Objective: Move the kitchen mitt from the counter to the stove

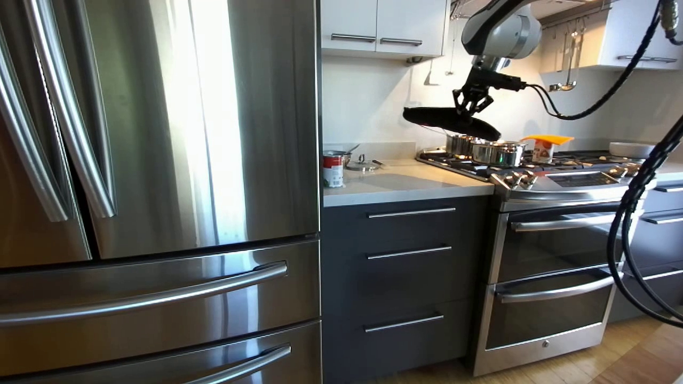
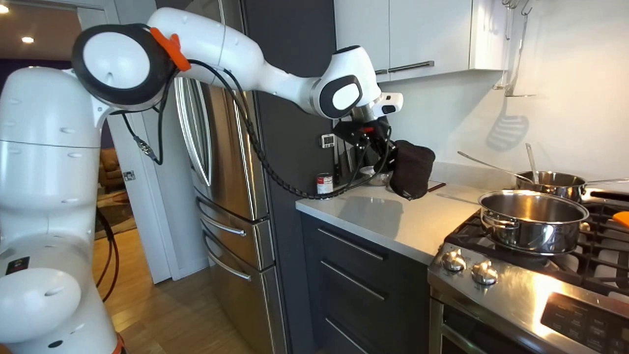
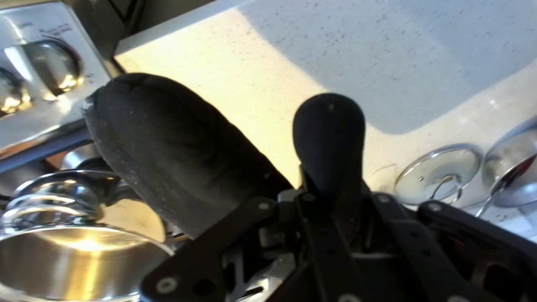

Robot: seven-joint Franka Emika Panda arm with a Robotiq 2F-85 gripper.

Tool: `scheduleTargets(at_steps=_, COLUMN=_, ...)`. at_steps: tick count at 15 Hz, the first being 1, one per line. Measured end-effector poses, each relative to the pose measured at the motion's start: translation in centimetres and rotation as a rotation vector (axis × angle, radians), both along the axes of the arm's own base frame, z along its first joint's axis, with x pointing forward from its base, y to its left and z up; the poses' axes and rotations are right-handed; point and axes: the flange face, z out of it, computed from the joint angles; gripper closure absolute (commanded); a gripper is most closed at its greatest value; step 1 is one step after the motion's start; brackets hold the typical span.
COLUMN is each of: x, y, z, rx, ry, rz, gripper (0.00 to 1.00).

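Note:
The black kitchen mitt (image 1: 432, 116) hangs in the air in my gripper (image 1: 468, 109), which is shut on it. In an exterior view the mitt (image 2: 414, 169) is over the light grey counter (image 2: 417, 216), just left of the stove (image 2: 516, 280). In the wrist view the mitt (image 3: 180, 151) slants to the upper left, with its thumb part pointing up from the gripper (image 3: 331, 193). Its tip overlaps the stove's front edge there, above the counter (image 3: 268, 92). The gripped part of the fabric is mostly hidden by the fingers.
Two steel pots (image 1: 499, 153) stand on the near burners; the nearer pot (image 2: 533, 219) has tools behind it. An orange-topped container (image 1: 544, 146) is farther along. A can (image 1: 333, 169), bowl and glass lid (image 3: 438, 174) sit on the counter. Wall cabinets (image 2: 422, 34) hang above.

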Motion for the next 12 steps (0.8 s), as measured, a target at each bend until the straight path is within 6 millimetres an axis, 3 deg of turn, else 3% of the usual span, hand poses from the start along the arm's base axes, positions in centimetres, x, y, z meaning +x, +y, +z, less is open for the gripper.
scheduleTargets(at_steps=8, x=-15.0, y=-13.3, z=1.1, rx=0.026, ry=-0.062, rz=-0.445, gripper=0.95)
scheduleTargets(at_steps=9, x=-16.4, y=-14.6, z=1.1, rx=0.028, ry=-0.061, rz=-0.504, gripper=0.95)
scheduleTargets(at_steps=10, x=-17.5, y=-15.8, z=1.1, rx=0.031, ry=-0.066, rz=-0.561, gripper=0.8)
scheduleTargets(at_steps=12, x=-18.1, y=-16.5, z=0.9, rx=0.027, ry=-0.063, rz=-0.574, gripper=0.8)
